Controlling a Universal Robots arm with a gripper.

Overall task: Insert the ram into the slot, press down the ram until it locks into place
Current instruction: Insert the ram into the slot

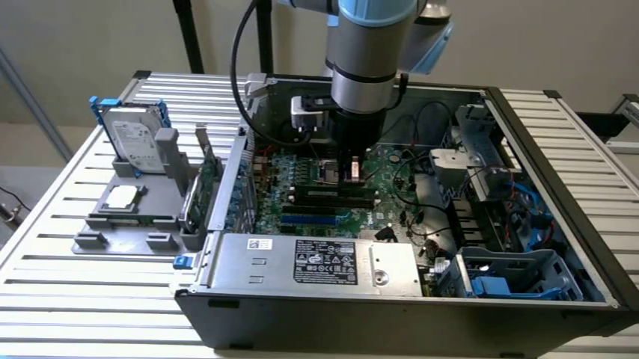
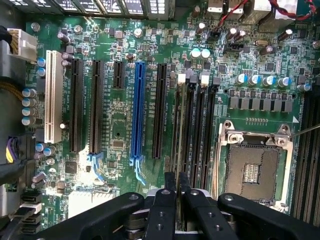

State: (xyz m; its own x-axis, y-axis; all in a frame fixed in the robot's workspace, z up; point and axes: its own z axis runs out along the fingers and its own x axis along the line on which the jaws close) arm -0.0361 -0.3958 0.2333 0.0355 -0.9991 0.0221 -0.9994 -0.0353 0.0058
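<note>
The ram [image 2: 180, 125] shows edge-on in the wrist view, a thin green stick standing along the slot [image 2: 181, 78] with the white end clip, the first of several parallel black memory sockets. My gripper [image 2: 177, 187] straddles the ram's near end, its two black fingers [image 2: 167, 192] close together with the stick's top edge between them. In the exterior view the gripper [image 1: 351, 176] reaches straight down inside the open computer case onto the ram [image 1: 322, 193] at the memory slots [image 1: 330, 203]. I cannot tell whether the ram is fully seated.
The neighbouring memory sockets [image 2: 210, 130] and the silver CPU socket [image 2: 252, 167] lie beside the ram, the blue connector [image 2: 138, 110] on its other side. Case walls, the power supply [image 1: 310, 258] and drive cage [image 1: 514, 273] hem in the arm. A grey fixture [image 1: 130, 213] holds an upright card outside.
</note>
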